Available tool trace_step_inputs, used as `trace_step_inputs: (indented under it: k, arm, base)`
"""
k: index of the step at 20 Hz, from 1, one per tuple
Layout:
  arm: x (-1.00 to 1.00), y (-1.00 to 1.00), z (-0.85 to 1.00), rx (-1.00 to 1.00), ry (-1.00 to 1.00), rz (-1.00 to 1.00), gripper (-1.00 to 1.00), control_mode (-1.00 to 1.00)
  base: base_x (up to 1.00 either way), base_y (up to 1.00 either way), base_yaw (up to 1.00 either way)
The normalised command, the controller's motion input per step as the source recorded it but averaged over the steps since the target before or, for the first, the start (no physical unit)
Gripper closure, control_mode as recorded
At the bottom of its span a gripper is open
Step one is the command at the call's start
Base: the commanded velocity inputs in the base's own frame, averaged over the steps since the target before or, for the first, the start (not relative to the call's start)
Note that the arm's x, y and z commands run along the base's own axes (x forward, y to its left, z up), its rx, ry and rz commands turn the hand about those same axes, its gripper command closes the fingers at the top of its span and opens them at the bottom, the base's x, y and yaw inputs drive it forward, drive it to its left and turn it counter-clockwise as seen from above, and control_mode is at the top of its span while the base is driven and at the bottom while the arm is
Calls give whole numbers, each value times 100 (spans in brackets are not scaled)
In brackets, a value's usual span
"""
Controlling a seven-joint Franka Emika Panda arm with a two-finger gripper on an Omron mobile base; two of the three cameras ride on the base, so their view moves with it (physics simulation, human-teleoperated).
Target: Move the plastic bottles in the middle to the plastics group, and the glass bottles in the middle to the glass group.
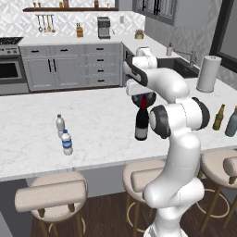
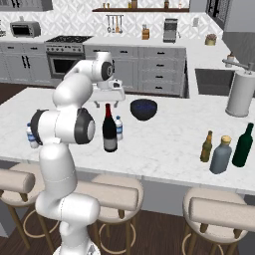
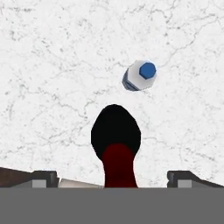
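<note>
From the left base view I have the gripper (image 1: pixel 144 98) directly above the red top of the dark wine bottle (image 1: pixel 141 124), which stands upright toward the middle of the table (image 1: pixel 92 134); two small water bottles (image 1: pixel 64 136) stand together near the front edge, well apart to the left. In the right base view a small blue-labelled water bottle (image 2: pixel 119 128) stands just beside the wine bottle, the dark blue bowl (image 2: pixel 143 109) behind them — a slim beer bottle (image 2: pixel 206 147), a grey-blue bottle (image 2: pixel 220 155) and a green bottle (image 2: pixel 243 145) cluster near the right end. Through the hand view the jaws are spread wide — holding nothing, the wine bottle's top between them.
</note>
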Motion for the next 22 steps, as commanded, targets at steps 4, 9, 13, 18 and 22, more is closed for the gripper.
trace_step_inputs:
  k: [4,9,13,18,22]
  arm:
    - [-3,0,0,0,-4,0,-100,-100]
    - [-28,0,0,0,0,0,-100,-100]
    - [-20,0,0,0,-3,0,-100,-100]
    - [1,0,0,0,-2,0,-100,-100]
    - [3,-2,0,0,-1,0,-100,-100]
  base:
    - [0,0,0]
    - [0,0,0]
    - [0,0,0]
    - [0,0,0]
    - [0,0,0]
